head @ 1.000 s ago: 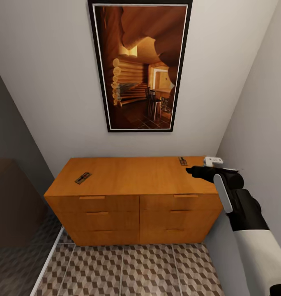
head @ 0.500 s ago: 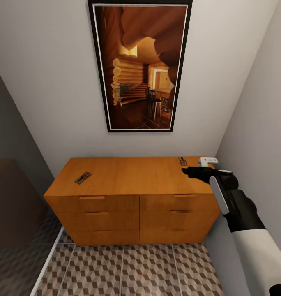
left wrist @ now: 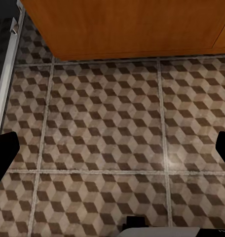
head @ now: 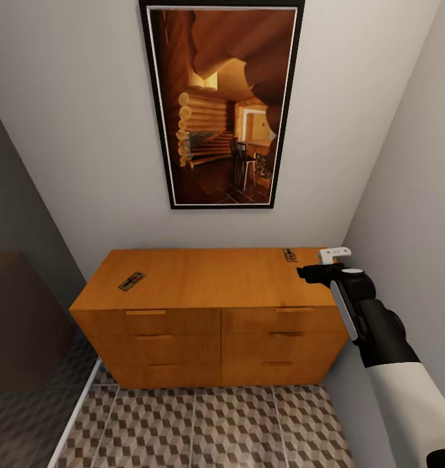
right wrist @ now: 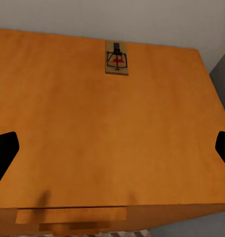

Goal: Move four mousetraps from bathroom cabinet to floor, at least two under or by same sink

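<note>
The orange-brown cabinet (head: 209,279) stands against the back wall on the cube-patterned bathroom floor (head: 196,422). Two mousetraps lie on its top: one near the left end (head: 131,281) and one at the back right (head: 289,254). My right gripper (head: 302,273) hovers over the cabinet's right end, just in front of that back-right trap, open and holding nothing. In the right wrist view the trap (right wrist: 116,58) lies ahead on the cabinet top (right wrist: 93,128), beyond the right gripper (right wrist: 112,150). My left gripper (left wrist: 112,148) is open above the floor tiles (left wrist: 102,123), near the cabinet's base (left wrist: 127,24).
A tall framed picture (head: 222,104) hangs above the cabinet. The grey right wall (head: 411,195) runs close beside my right arm. A dark panel (head: 21,312) with a pale rail (left wrist: 6,84) at its foot borders the floor on the left.
My right gripper has stayed about where it was over the cabinet's right end. Both mousetraps lie where they were.
</note>
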Motion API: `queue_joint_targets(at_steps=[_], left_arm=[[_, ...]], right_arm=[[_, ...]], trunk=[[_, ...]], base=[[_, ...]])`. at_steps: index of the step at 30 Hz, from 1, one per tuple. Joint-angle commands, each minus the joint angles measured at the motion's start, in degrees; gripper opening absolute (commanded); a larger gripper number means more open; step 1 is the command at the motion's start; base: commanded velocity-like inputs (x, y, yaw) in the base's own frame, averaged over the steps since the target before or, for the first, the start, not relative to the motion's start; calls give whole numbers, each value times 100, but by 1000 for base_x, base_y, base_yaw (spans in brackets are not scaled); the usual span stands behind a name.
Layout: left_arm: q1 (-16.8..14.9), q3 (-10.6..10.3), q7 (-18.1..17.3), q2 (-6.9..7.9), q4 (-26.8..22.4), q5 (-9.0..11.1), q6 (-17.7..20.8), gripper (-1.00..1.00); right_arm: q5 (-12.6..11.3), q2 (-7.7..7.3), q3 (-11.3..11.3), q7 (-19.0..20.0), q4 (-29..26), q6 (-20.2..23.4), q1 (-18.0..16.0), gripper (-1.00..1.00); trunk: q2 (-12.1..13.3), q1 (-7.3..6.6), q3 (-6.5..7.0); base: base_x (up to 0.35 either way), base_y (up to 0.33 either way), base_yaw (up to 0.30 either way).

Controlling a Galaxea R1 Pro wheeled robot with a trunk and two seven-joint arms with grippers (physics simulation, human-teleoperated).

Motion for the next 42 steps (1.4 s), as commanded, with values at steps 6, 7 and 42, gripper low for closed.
queue_joint_targets(at_steps=[6,7,42], left_arm=[[-10,-50,14,-2,20,42,-35,100],[-10,-51,14,-2,20,41,-34,100],[-10,-46,24,6,20,46,-32,100]], right_arm=[[10,-2,9,12,-4,27,-6,100],[7,-2,9,18,-4,26,-6,100],[8,-24,-8,542,36,-226,6,100]], trunk=[[-12,3,-12],[-12,3,-12],[-12,3,-12]], base=[[7,0,0],[57,0,0],[88,0,0]])
